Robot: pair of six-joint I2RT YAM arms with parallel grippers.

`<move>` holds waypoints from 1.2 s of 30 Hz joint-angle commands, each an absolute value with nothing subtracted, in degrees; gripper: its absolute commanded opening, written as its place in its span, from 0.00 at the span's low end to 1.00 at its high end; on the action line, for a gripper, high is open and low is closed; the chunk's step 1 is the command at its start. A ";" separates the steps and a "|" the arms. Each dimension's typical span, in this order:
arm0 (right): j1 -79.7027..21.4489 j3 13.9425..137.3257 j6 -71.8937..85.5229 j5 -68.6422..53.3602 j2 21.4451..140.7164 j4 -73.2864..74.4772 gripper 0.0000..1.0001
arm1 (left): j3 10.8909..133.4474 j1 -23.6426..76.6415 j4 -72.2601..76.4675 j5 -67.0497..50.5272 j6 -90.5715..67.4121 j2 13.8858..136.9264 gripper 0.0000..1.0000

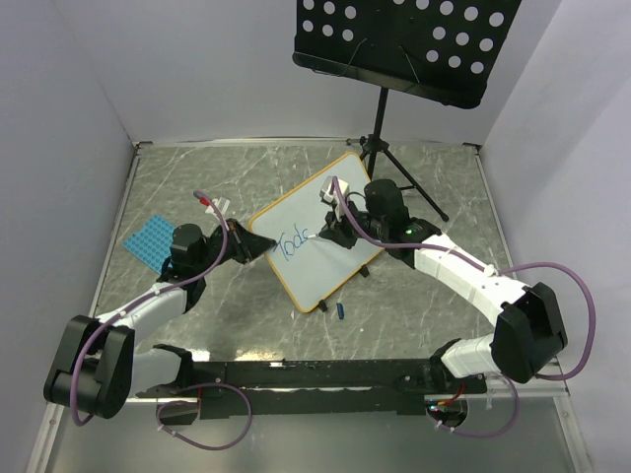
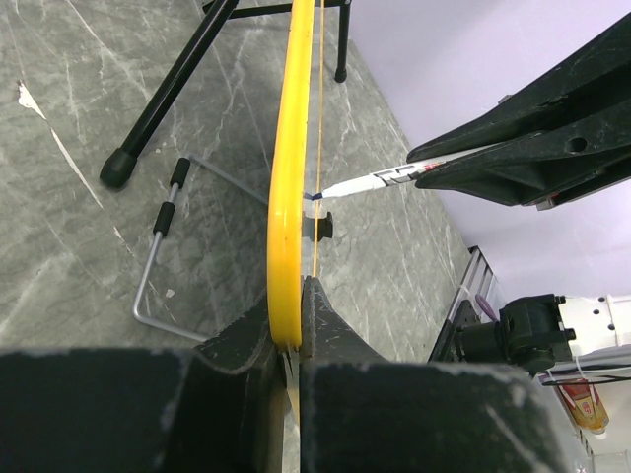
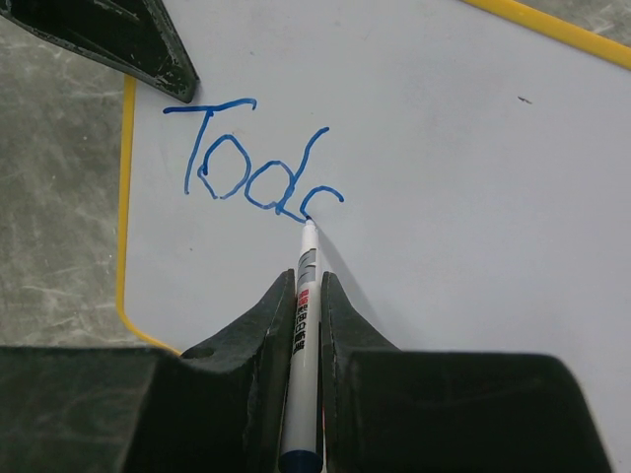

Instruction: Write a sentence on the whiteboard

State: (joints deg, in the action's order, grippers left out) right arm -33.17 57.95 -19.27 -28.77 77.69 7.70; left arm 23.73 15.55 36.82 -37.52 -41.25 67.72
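Note:
The whiteboard (image 1: 340, 202), white with an orange-yellow frame, stands tilted at the table's middle. Blue letters "Toda" (image 1: 293, 241) show on it, the last one part drawn; they also show in the right wrist view (image 3: 251, 163). My left gripper (image 1: 251, 246) is shut on the board's left edge; the left wrist view shows the yellow frame (image 2: 288, 197) edge-on between the jaws (image 2: 294, 325). My right gripper (image 1: 333, 202) is shut on a white marker (image 3: 306, 305), its blue tip touching the board at the last letter. That marker also shows in the left wrist view (image 2: 380, 177).
A black perforated music stand (image 1: 409, 44) on a tripod (image 1: 394, 168) stands behind the board. A blue studded mat (image 1: 150, 239) lies at the left. A small blue cap (image 1: 340, 311) lies in front of the board. A wire foot (image 2: 158, 256) props the board's back.

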 commanded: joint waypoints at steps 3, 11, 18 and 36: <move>-32.43 58.71 -18.90 -25.49 77.08 5.10 0.00 | 23.03 16.70 34.19 -42.45 -36.48 67.50 0.01; -32.52 59.15 -18.11 -23.73 77.17 3.34 0.00 | 23.20 16.70 33.75 -42.45 -36.39 67.50 0.01; -32.52 59.24 -17.76 -22.85 76.90 2.37 0.00 | 23.29 16.70 33.66 -42.54 -36.30 67.68 0.01; -32.52 58.89 -17.40 -22.59 76.20 1.31 0.00 | 23.29 16.70 33.75 -42.45 -36.39 67.68 0.01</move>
